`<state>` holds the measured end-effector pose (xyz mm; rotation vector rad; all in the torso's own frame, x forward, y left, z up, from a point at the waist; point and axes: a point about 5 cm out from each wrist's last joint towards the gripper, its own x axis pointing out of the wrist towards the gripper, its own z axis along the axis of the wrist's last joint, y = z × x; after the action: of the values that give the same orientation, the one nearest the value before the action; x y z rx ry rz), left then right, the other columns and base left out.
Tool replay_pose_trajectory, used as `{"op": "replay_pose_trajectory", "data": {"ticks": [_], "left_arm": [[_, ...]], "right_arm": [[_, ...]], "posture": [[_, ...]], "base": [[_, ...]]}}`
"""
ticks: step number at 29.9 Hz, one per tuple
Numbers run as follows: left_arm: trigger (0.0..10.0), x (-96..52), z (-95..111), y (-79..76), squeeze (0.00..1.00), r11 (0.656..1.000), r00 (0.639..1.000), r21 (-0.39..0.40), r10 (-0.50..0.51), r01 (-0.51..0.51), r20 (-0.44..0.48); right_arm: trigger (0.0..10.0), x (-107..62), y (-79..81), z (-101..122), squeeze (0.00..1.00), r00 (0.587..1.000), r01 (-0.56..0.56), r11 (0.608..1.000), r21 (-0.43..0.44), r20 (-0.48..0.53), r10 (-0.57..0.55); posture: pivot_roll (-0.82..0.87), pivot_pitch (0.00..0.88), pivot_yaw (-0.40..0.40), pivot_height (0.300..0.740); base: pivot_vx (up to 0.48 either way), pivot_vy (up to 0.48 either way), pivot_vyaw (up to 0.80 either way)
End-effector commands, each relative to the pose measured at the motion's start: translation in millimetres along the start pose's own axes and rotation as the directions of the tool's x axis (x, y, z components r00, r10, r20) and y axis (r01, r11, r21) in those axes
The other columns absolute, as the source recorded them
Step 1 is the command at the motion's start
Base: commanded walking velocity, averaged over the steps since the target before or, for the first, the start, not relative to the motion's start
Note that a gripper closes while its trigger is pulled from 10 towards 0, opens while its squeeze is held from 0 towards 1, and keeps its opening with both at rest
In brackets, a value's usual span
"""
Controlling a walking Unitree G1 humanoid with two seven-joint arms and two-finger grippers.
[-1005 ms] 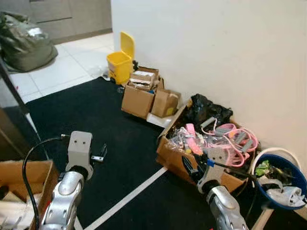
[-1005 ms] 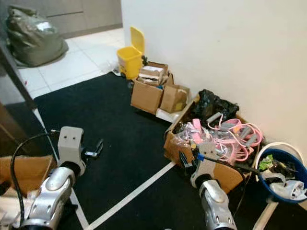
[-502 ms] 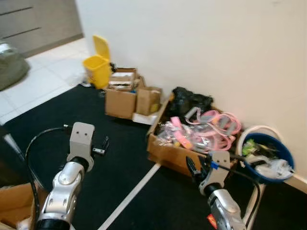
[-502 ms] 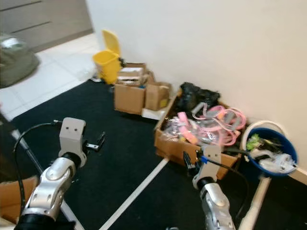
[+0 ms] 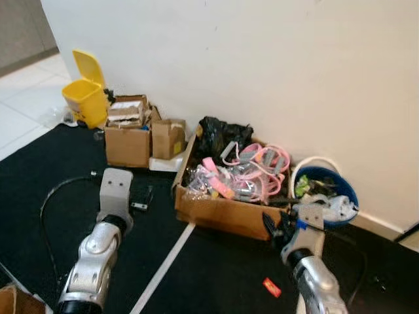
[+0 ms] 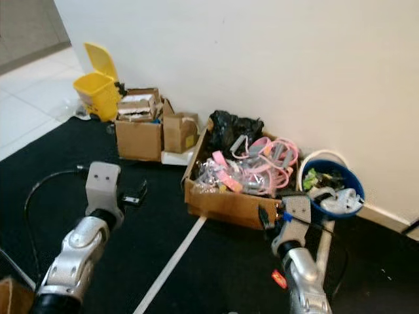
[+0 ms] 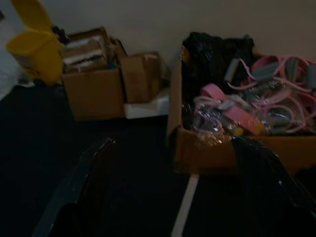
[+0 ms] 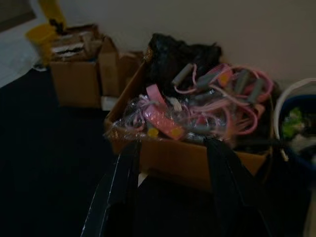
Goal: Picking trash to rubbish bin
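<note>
Both arms reach forward over a black mat [image 5: 78, 176] crossed by a white line [image 5: 163, 265]. The left gripper [image 7: 173, 197] has its fingers spread wide and empty; the right gripper [image 8: 170, 197] likewise holds nothing, its fingers apart. A small red scrap [image 5: 272, 287] lies on the mat near the right arm. Against the white wall stand a yellow bin [image 5: 87, 99] with its lid up, cardboard boxes [image 5: 127, 131], a large box of pink bands [image 5: 229, 190] and a blue basin [image 5: 327, 190] of rubbish.
</note>
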<state>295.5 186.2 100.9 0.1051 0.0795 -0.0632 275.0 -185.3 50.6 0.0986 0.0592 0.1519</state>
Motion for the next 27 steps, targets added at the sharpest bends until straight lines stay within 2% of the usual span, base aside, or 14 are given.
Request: {"op": "replay_pose_trajectory", "data": {"ticks": [1,12,18,27], "left_arm": [[10.0,-3.1,-8.2,-1.0,0.00,1.000,0.999,-0.005,0.005,-0.005,-0.032],[10.0,-0.1,-8.2,-3.0,0.00,1.000,1.000,-0.011,0.009,-0.010,-0.028],[10.0,-3.7,-10.4,-8.4,0.00,1.000,1.000,-0.018,0.007,-0.007,-0.030],[10.0,-2.3,-9.9,-7.3,0.00,1.000,1.000,-0.018,0.016,-0.016,-0.026]], "right_arm": [[10.0,-3.7,1.3,-9.1,0.00,0.999,-0.007,1.000,0.012,-0.046,0.007],[10.0,-6.5,-0.2,-7.9,0.00,0.999,-0.008,1.000,0.014,-0.048,0.009],[10.0,-4.3,1.2,-8.2,0.00,0.998,-0.013,1.000,0.026,-0.056,0.014],[10.0,-4.9,0.5,-8.8,0.00,0.998,-0.025,0.999,0.021,-0.065,0.027]], "posture": [[0.02,0.122,0.005,0.740],[0.00,0.122,-0.010,0.740],[0.00,0.123,-0.010,0.740],[0.01,0.117,-0.025,0.740]], "base": [[0.000,0.000,-0.54],[0.000,0.000,-0.54],[0.000,0.000,-0.54],[0.000,0.000,-0.54]]}}
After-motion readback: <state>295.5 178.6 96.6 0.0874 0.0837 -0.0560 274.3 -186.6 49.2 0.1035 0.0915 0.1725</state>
